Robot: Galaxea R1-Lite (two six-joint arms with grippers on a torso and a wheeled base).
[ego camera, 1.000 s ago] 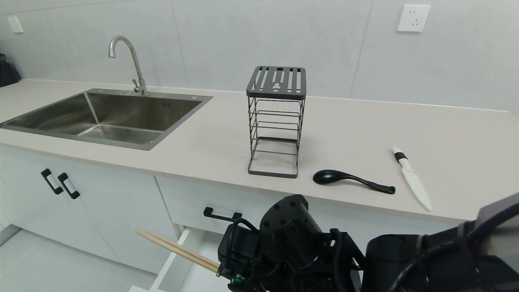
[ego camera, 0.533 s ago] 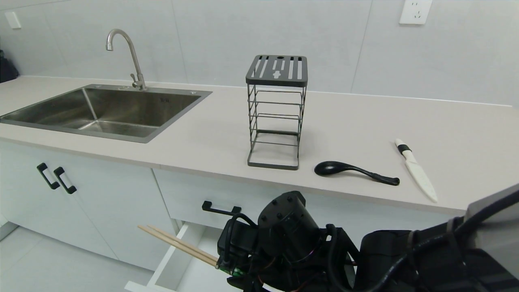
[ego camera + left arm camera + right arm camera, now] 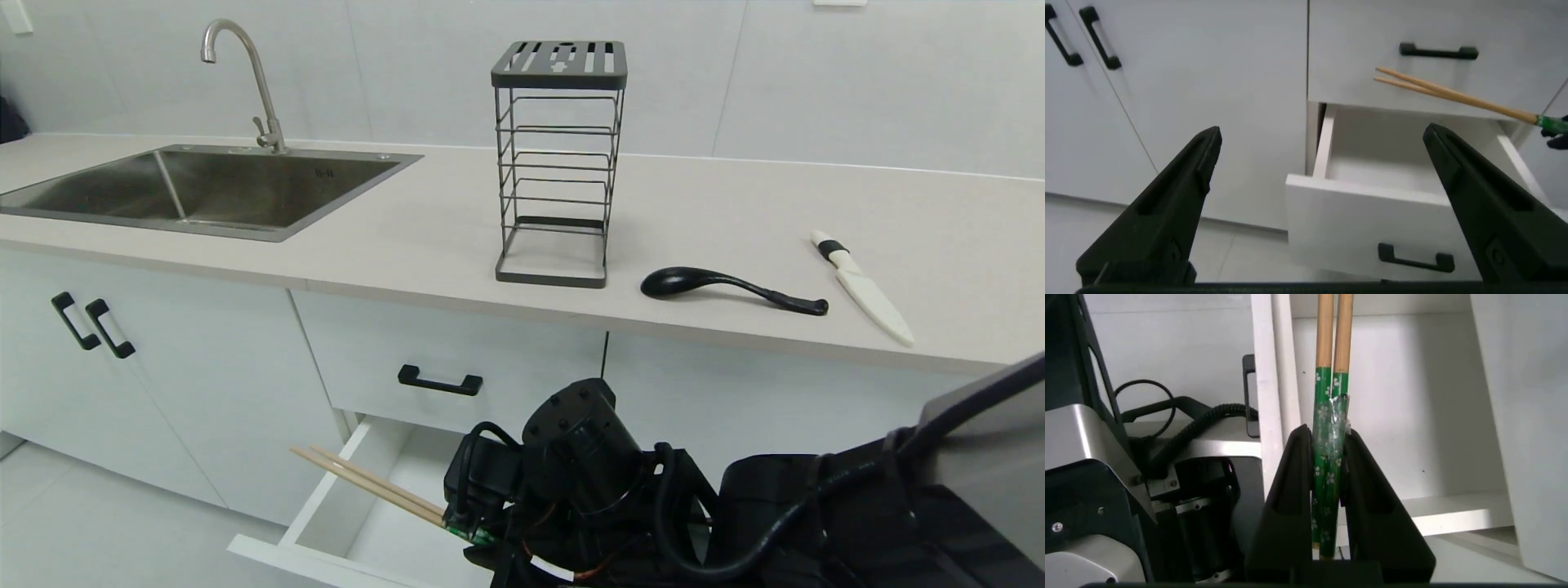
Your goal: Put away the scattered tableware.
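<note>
Right wrist view: right tool point(image 3: 1328, 449) pinched chopsticks point(image 3: 1331, 343), held low over open drawer point(image 3: 1388, 208); left wrist view: left tool point(image 3: 1323, 139) spread wide, facing drawer front.

1. My head camera sits high and looks forward and down over the countertop point(image 3: 735, 204), with the sink point(image 3: 245, 180) at my left, to the open drawer point(image 3: 326, 498) low in front.
2. My left wrist camera looks level at the cabinet front point(image 3: 1208, 65) from near, out between the spread fingers of my left gripper point(image 3: 1321, 131).
3. My right wrist camera looks along my right gripper point(image 3: 1327, 434), very near, into the drawer.
4. All three views share the drawer and the chopsticks point(image 3: 367, 485).
</note>
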